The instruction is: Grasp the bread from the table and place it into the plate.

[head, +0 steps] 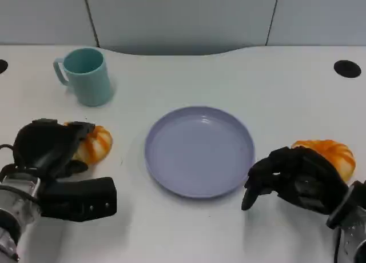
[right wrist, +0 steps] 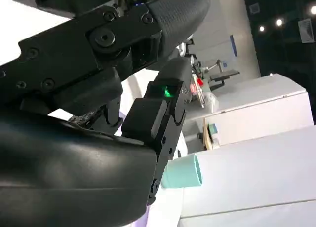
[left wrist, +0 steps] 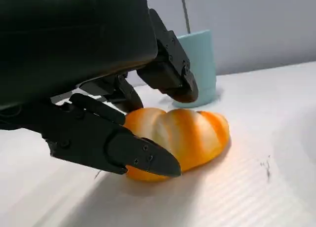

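Two bread rolls, one plate, one mug

On the desk (head: 274, 86), the left hand (head: 48, 148) is closing around one orange bread roll (head: 94, 144) left of the empty lilac plate (head: 199, 151). The right hand (head: 291, 177), fingers curled and holding nothing, sits before a second roll (head: 329, 154). One teal mug (head: 87, 76) stands behind.

Plate (head: 199, 151) at table (head: 274, 86) centre; mug (head: 86, 75) behind-left of it. One bread (head: 94, 144) left of plate (under left hand (head: 48, 151)) — another bread (head: 329, 154) right, behind right hand (head: 294, 177).
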You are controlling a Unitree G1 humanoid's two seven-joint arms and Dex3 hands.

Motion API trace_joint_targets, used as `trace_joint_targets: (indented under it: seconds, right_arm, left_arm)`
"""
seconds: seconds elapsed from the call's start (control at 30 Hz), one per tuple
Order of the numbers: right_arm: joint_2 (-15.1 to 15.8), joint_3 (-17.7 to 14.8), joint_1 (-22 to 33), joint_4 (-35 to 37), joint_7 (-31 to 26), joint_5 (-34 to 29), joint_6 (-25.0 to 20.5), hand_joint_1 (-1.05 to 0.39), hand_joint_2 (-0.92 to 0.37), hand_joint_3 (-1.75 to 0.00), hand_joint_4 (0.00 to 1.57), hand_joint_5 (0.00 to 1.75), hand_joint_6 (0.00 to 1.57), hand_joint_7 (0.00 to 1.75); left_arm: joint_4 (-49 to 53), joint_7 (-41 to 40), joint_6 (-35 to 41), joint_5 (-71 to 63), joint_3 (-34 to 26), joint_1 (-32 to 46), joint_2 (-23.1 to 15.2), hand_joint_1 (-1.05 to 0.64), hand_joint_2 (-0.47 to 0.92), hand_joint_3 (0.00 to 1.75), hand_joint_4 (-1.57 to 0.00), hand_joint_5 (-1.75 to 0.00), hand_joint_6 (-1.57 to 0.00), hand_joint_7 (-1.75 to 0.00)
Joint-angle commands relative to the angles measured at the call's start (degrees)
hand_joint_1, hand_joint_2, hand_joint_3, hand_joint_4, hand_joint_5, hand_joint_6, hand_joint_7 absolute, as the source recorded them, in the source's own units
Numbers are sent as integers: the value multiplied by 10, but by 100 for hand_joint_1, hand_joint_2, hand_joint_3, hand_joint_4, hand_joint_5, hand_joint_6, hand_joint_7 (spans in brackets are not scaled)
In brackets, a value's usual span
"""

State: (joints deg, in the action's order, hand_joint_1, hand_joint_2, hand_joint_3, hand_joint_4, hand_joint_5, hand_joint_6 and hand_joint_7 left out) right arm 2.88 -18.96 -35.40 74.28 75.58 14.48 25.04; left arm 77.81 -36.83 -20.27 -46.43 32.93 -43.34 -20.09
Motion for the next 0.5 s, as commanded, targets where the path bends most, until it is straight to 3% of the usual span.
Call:
trace_joint_targets:
  seconds: [0.03,0.13,0.33,0.5]
  right_arm:
    - [2,-7,1,-4,4,11,-8,-50,-88,0,93,69,117,0]
    - [3,-2,2,-4,-7,5,-10,-50,-88,0,92,76,118,1]
    - [0,-4,0,-6,0,8,11,-48,-89,0,88,76,117,1]
    - [-2,-8,-1,-2,-2,12,-6,-49,-88,0,90,72,115,1]
  left_arm:
    - [5,-22,-7,17,-16,2,1,-24,90,0,-74,-63,-91,-6]
    - [5,-20,-9,22,-22,3,0,-22,92,4,-73,-82,-102,-6]
    - [6,-14,-5,31,-34,5,3,-19,91,2,-76,-85,-110,-7]
    - [-3,-40,-52,57,-60,4,9,-22,89,0,-75,-92,-112,-5]
